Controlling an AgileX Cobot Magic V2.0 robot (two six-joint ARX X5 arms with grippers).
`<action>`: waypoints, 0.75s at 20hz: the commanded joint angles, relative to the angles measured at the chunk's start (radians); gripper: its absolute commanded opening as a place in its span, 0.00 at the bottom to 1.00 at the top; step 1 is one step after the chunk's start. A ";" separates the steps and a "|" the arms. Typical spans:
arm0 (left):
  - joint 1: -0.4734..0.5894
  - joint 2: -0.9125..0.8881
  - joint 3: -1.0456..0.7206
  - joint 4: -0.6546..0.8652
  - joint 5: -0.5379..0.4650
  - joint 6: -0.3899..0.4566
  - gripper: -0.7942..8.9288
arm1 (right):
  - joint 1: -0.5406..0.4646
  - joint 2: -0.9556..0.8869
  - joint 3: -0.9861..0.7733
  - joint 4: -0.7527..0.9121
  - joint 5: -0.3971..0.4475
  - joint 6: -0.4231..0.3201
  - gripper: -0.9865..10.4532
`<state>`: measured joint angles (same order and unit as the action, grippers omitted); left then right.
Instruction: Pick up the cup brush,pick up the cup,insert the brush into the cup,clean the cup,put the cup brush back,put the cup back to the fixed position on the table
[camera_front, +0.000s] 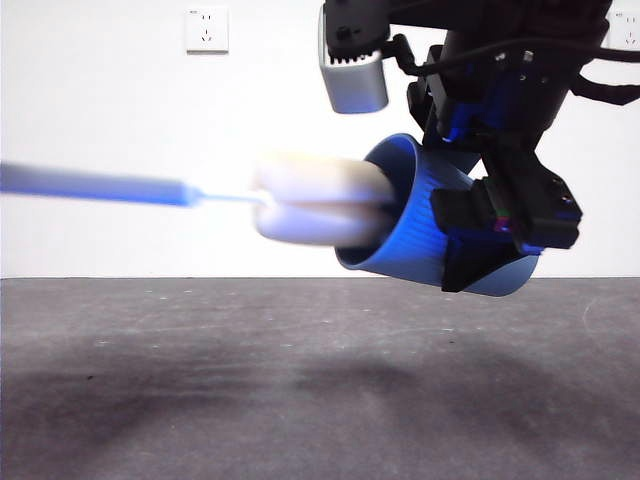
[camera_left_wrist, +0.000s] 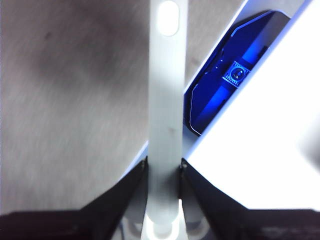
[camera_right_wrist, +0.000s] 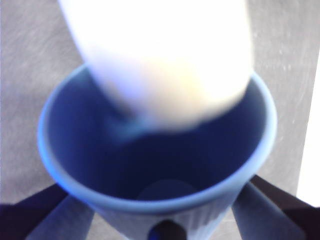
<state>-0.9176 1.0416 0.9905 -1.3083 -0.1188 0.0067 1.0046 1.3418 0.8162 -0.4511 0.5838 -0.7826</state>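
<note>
A: Nearest to us is the table (camera_front: 300, 400), dark grey and mottled, with soft shadows on it below the things held in the air.

B: Above it we see the cup (camera_front: 420, 235), blue and ribbed, held off the table and tipped on its side, mouth facing left in the front view.

A: Which claw has it?

B: The right gripper (camera_front: 500, 235). We see it come down from the top right of the front view, big and dark, with its jaws closed around the cup's ribbed wall. In the right wrist view we look straight into the cup (camera_right_wrist: 155, 165), and both jaws sit against its outside.

A: And the cup brush (camera_front: 300, 195)?

B: It lies roughly level in the air and reaches in from the left edge of the front view. We see its pale sponge head at the cup's mouth, partly past the rim. The right wrist view shows the sponge (camera_right_wrist: 160, 55) blurred and bright, over the opening.

A: Who holds it?

B: The left gripper (camera_left_wrist: 164, 172). In the left wrist view its two black jaws are clamped on the brush's flat grey handle (camera_left_wrist: 165, 110), with the oval hole of the handle beyond them.

A: Anything else?

B: We note a white wall socket (camera_front: 207, 29) behind, top left in the front view.
</note>
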 joint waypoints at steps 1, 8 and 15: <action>0.001 -0.070 -0.001 -0.031 -0.012 -0.086 0.07 | -0.010 0.007 0.002 0.002 0.002 0.142 0.07; 0.006 -0.195 -0.002 0.119 -0.155 -0.364 0.07 | -0.052 -0.069 0.006 0.030 0.042 0.582 0.07; 0.084 -0.039 -0.003 0.451 -0.194 -0.482 0.07 | -0.063 -0.328 0.006 0.032 -0.062 0.848 0.07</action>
<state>-0.8413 0.9897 0.9913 -0.8639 -0.3077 -0.4465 0.9421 1.0229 0.8169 -0.4267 0.5224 0.0212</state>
